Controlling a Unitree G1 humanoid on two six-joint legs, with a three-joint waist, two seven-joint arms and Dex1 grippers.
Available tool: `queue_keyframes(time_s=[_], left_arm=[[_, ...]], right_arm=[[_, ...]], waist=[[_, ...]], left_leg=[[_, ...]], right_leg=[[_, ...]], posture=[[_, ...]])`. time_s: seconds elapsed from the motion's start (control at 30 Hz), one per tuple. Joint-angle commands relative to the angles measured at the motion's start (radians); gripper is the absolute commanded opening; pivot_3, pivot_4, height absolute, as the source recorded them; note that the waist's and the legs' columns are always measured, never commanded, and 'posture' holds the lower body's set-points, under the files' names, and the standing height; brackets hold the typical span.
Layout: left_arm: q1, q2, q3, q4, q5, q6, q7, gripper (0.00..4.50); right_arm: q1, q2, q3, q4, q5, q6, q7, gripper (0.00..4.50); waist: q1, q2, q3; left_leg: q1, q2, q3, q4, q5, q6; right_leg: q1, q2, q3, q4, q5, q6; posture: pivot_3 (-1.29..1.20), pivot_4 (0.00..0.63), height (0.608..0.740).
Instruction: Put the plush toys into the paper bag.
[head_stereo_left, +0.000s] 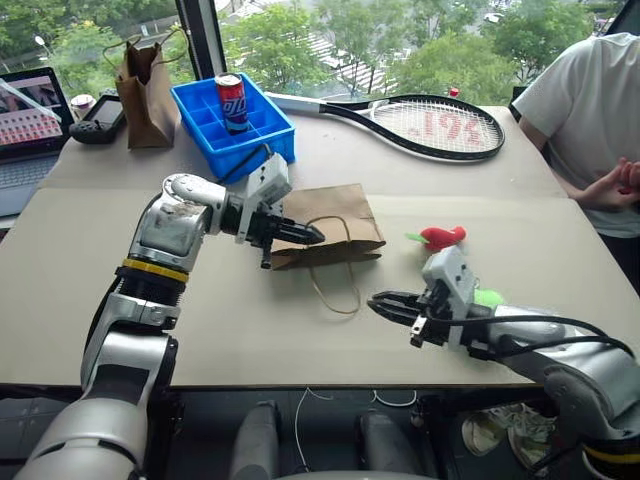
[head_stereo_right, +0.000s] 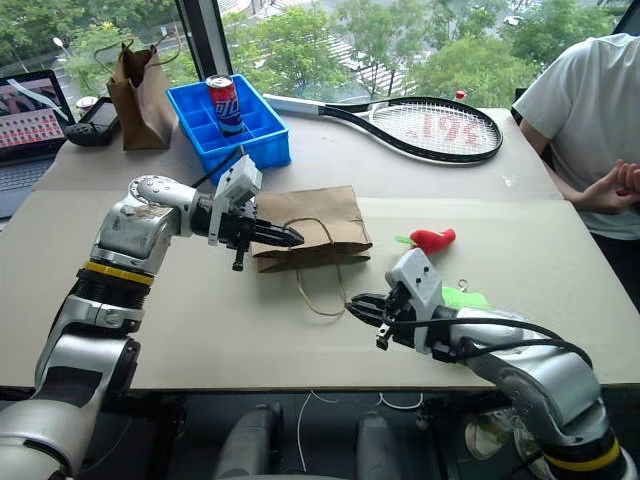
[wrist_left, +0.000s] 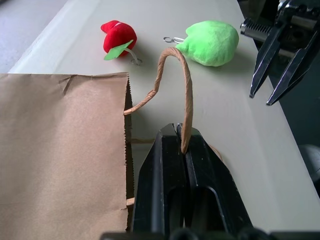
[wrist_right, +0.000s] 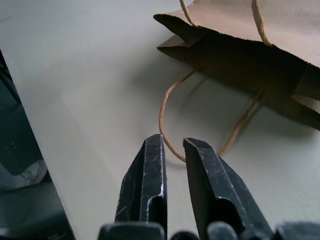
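The paper bag lies flat mid-table, its mouth toward me. My left gripper is shut on the bag's upper cord handle and holds that loop up off the table. The other handle lies slack on the table. Right at this loop sits my right gripper, closing, with a small gap still between its fingers and nothing seen held. Of the plush toys, the red one with a green leaf lies right of the bag. The lime-green one lies beside my right wrist.
At the back left stand a taller brown bag and a blue tray holding a can. A tennis racket lies at the back. A laptop is far left. A person sits at the right edge.
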Motion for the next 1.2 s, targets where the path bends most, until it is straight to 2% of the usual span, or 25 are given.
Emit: queue_keyframes(time_s=[0.03, 0.17, 0.53, 0.73, 0.87, 1.2], left_arm=[[-0.013, -0.003, 0.038, -0.108, -0.085, 0.139, 0.047, 0.00], [-0.018, 0.004, 0.041, -0.176, -0.141, 0.222, 0.083, 0.00], [-0.064, 0.011, 0.099, -0.213, -0.260, 0.353, 0.177, 0.00], [-0.165, -0.024, 0.210, -0.129, -0.305, 0.392, 0.318, 0.00], [-0.231, -0.022, 0.258, -0.104, -0.341, 0.397, 0.356, 0.00], [-0.319, 0.089, 0.181, -0.156, -0.320, 0.266, 0.265, 0.00]], right_arm=[[-0.072, 0.067, 0.066, 0.085, -0.105, -0.074, -0.018, 0.01], [-0.173, 0.179, 0.140, 0.252, -0.220, -0.140, -0.042, 0.01], [-0.292, 0.339, 0.187, 0.625, -0.431, -0.355, -0.031, 0.01], [-0.264, 0.362, 0.210, 0.675, -0.495, -0.395, 0.006, 0.01], [-0.243, 0.364, 0.216, 0.665, -0.522, -0.400, 0.030, 0.01], [-0.216, 0.371, 0.222, 0.635, -0.557, -0.390, 0.057, 0.01]], waist=[[-0.004, 0.000, 0.000], [-0.006, 0.000, 0.000], [-0.006, 0.000, 0.000], [-0.006, 0.000, 0.000], [-0.007, 0.000, 0.000], [-0.009, 0.000, 0.000]], left_leg=[[0.000, 0.001, -0.001, 0.000, 0.000, 0.000], [0.000, 0.002, -0.002, 0.000, 0.000, 0.000], [0.000, 0.005, -0.002, -0.001, 0.000, 0.000], [0.000, 0.005, -0.003, -0.002, 0.000, 0.000], [0.000, 0.005, -0.003, -0.002, 0.000, 0.000], [0.001, 0.005, -0.003, -0.005, 0.001, -0.002]], right_leg=[[0.000, 0.001, 0.000, 0.000, 0.000, 0.000], [0.000, 0.004, 0.000, 0.000, 0.001, 0.001], [-0.001, 0.008, 0.001, 0.000, 0.005, 0.001], [-0.001, 0.009, 0.001, 0.000, 0.005, 0.001], [0.000, 0.009, 0.001, 0.001, 0.005, 0.002], [-0.001, 0.009, 0.001, 0.000, 0.005, 0.001]], posture=[[0.00, 0.150, 0.740], [0.00, 0.150, 0.740], [0.00, 0.150, 0.740], [0.00, 0.150, 0.740], [0.00, 0.150, 0.740], [0.00, 0.150, 0.740]])
